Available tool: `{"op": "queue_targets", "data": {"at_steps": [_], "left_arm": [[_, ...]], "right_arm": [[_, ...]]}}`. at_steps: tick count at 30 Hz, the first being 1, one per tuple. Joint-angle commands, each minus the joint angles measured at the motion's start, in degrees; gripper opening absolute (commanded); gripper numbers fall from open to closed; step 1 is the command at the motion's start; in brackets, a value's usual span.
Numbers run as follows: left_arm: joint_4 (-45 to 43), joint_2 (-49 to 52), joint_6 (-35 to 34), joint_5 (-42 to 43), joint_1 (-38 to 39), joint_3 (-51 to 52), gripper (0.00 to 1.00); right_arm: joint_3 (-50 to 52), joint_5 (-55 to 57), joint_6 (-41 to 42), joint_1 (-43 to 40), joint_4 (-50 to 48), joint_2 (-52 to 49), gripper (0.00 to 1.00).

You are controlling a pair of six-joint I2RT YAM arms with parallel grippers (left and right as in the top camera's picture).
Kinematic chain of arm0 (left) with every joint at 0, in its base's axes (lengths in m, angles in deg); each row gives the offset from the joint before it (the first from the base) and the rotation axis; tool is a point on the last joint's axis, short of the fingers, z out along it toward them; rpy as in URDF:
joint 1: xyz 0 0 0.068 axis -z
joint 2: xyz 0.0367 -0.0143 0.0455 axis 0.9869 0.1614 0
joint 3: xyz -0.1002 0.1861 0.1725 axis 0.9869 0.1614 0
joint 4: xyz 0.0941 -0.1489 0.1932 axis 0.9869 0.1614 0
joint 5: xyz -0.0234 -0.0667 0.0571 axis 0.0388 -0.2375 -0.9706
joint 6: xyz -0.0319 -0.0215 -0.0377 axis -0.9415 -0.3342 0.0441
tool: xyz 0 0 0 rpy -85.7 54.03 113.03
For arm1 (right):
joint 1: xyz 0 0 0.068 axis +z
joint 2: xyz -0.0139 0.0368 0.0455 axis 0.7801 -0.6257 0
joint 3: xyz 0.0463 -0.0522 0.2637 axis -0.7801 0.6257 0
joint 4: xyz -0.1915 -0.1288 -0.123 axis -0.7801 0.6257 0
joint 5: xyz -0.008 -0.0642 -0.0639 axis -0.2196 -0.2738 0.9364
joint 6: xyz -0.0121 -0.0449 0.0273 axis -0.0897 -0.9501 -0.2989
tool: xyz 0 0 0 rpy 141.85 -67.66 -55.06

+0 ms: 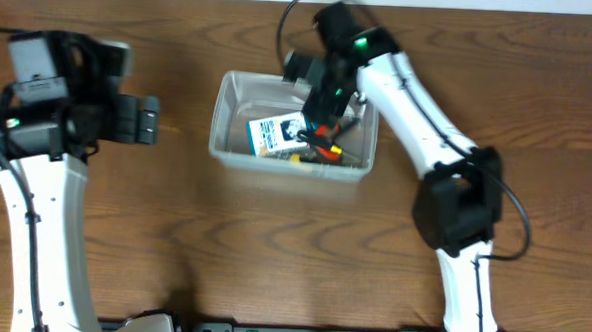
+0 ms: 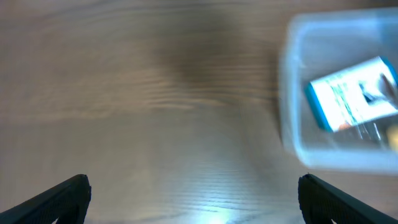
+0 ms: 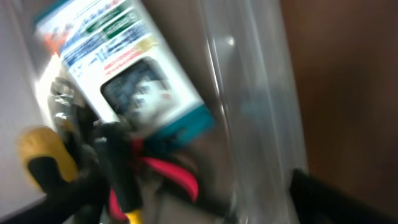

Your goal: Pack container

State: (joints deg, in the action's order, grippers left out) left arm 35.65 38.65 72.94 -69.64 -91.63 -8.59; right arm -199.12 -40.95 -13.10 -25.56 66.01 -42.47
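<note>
Two grippers were mine to account for, and the container (image 1: 276, 166), a clear plastic tub with rounded corners, lay on the wooden table (image 1: 173, 243) at the upper middle of the overhead frame. My right gripper (image 1: 323, 115) hung over the tub's right half, its fingers higher than the rim, above a blue-and-white card box (image 1: 274, 133) and a tangle of hand tools with red handles (image 1: 327, 145) and a yellow one (image 3: 37, 149). Through my right wrist camera, the one finger (image 3: 348, 199) I could make out stood far out at the lower right corner, beyond the tub's clear wall; the other was lost among dark, blurred tool handles at the lower left. The jaws looked spread wide, with nothing caught between them. My left gripper (image 1: 150, 121) was at the left of the overhead frame, outside the tub and near its left wall but not touching it, pointing toward it. Its fingers (image 2: 62, 196) sat wide apart at the bottom corners of the left wrist view, holding nothing, with bare wood between them and the tub's corner at the upper right.
</note>
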Motion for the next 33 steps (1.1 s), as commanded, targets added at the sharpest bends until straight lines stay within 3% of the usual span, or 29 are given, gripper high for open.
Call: {"op": "queue_targets", "data": {"at_steps": [1,5,13,19,27,33], "left_arm": [[0.79,2.36,9.11,1.57,4.85,0.44,0.98],[0.92,4.44,15.65,1.55,8.48,0.44,0.98],[-0.37,4.90,15.93,1.57,9.07,0.44,0.98],[-0.42,3.06,11.43,1.55,9.07,0.42,0.98],[-2.19,-5.77,3.48,1.55,9.64,1.25,0.98],[-7.67,-17.18,2.40,1.33,13.90,11.17,0.98]], "right_arm": [[-2.29,4.20,14.71,-8.52,-2.89,6.45,0.99],[-2.29,4.20,21.11,-15.56,-3.17,7.26,0.99],[-2.29,4.20,20.44,-24.76,-2.34,7.26,0.99],[-2.29,5.75,21.11,-27.69,4.13,9.66,0.99],[-1.36,6.75,29.11,-29.90,12.35,19.17,0.99],[5.81,7.76,30.84,-29.35,13.84,29.44,0.99]]}}
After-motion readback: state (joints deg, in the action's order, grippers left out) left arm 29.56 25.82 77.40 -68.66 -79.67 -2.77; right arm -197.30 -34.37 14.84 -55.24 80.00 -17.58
